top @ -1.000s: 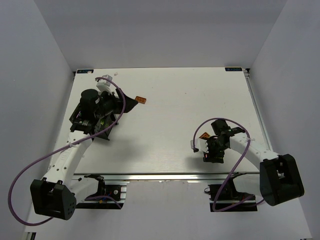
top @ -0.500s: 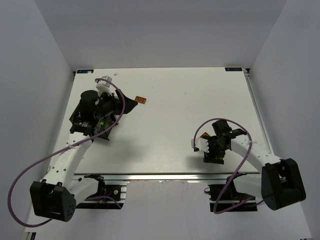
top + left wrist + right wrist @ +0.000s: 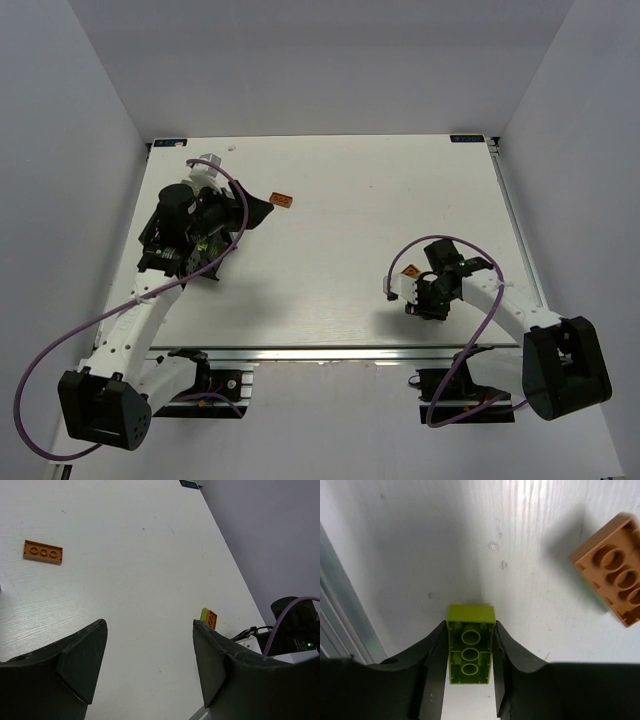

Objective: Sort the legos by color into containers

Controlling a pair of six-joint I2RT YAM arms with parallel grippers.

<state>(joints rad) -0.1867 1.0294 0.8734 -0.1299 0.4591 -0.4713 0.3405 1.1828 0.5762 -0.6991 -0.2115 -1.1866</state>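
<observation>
Closing on a lime-green rectangular plastic brick (image 3: 470,652), the right gripper (image 3: 469,630) has its jaws about half-wide, pressed against both long sides. The brick lies hollow side up on the white table (image 3: 530,530), just beside the aluminium edge rail (image 3: 340,620).

- Risk: the hold is on smooth side walls, with the brick's far end poking past the fingertips. On lifting it may pivot or slide out, and a drop here could land on the rail.
- Risk: an orange rectangular plastic brick (image 3: 612,587) sits near; a sideways swing could knock it.
- Left gripper (image 3: 149,630): wide open, holding nothing, hovering short of a flat orange plastic plate (image 3: 43,551).
- No container shows plainly.

Versus earlier: the right jaws have come in from a wider stance and the wrist has stayed in place. The left gripper is in much the same place.
</observation>
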